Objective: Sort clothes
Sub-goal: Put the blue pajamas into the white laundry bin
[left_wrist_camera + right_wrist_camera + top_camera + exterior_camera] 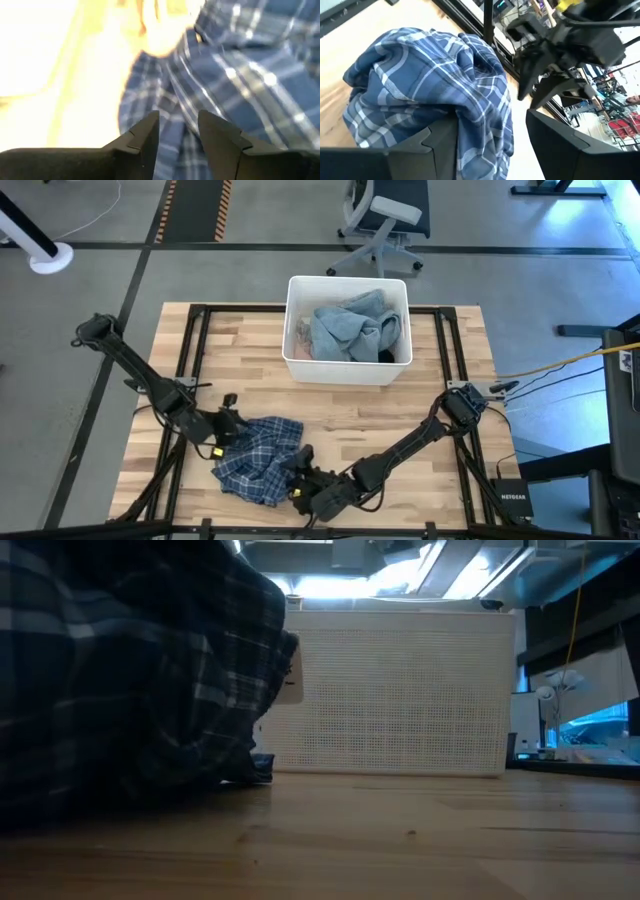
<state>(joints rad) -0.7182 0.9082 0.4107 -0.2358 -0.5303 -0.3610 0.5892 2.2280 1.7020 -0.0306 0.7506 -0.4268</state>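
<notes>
My left gripper (228, 427) and right gripper (300, 476), both released, flank the blue-and-white plaid fabric shirt (258, 458), lower centre; next, clench and lift.

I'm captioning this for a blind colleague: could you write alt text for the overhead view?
A crumpled blue-and-white plaid shirt lies near the front edge of a wooden table, with the left gripper and right gripper at its opposite sides. Behind it, a white bin holds grey-blue clothes.

Soft woven plaid shirt (258, 458) on smooth wooden table (400, 410); matt plastic bin (345, 368).
</notes>
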